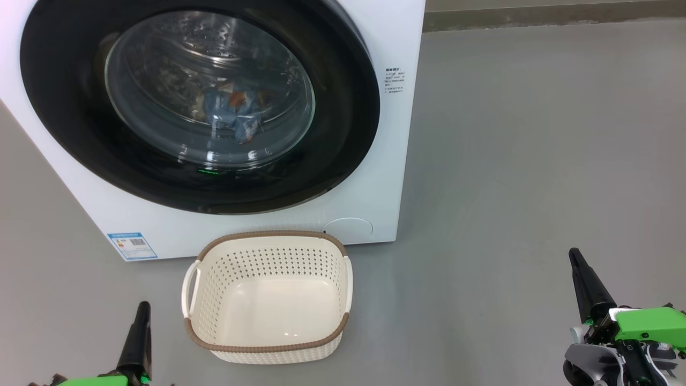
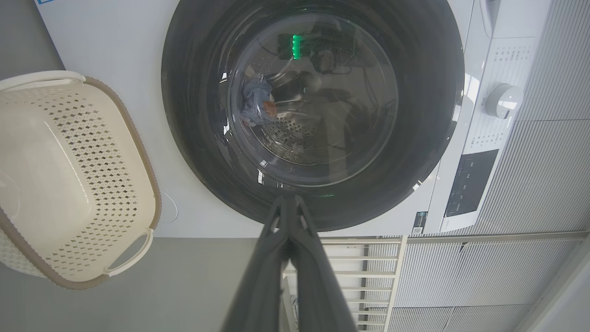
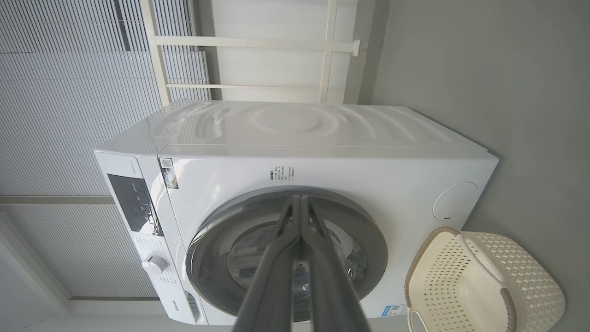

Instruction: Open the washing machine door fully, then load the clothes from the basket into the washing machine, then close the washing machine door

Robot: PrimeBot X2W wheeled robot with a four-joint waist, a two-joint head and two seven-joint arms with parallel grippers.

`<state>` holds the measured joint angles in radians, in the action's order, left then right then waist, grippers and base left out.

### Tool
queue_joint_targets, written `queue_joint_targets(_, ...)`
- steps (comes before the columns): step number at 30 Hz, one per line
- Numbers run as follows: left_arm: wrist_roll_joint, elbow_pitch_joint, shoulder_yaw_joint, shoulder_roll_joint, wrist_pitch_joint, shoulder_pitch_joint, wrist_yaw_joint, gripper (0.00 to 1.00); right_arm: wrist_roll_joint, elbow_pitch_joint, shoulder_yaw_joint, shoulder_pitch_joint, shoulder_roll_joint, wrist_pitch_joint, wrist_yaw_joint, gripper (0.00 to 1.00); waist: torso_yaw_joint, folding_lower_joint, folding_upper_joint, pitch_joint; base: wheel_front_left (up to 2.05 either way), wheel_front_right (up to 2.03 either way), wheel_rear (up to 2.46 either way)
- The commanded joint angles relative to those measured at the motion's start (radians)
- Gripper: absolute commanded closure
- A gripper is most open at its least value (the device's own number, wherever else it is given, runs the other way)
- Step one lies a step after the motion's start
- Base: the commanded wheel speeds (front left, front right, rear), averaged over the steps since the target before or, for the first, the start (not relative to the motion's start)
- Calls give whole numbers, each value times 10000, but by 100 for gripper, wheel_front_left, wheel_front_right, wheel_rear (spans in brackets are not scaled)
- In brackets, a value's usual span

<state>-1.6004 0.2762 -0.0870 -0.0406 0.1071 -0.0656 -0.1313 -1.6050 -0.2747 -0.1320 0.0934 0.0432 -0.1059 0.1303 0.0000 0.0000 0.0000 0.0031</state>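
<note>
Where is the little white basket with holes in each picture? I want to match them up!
Head view: the small cream-white perforated plastic basket with a brown rim sits bottom centre, empty.
Left wrist view: the basket is at the left edge.
Right wrist view: the basket is in the bottom right corner.
Shared landmark: the big round washing machine door with a glossy black rim, next to the basket every time.

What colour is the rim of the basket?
Brown with a woven look, running around the cream-white perforated basket; clearest in the head view.
</note>
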Motion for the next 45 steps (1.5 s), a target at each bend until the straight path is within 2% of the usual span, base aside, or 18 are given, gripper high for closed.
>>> queue_joint_targets(1, -83, -313, -267, -97, 61, -423, 6, 100, -30, 299, 176, 145, 73, -78, 4, 100, 0, 0, 0, 0, 0, 0, 0)
queue_joint_targets(45, -83, -314, -267, -97, 60, -423, 6, 100, -27, 299, 173, 146, 71, -80, 4, 100, 0, 0, 0, 0, 0, 0, 0)
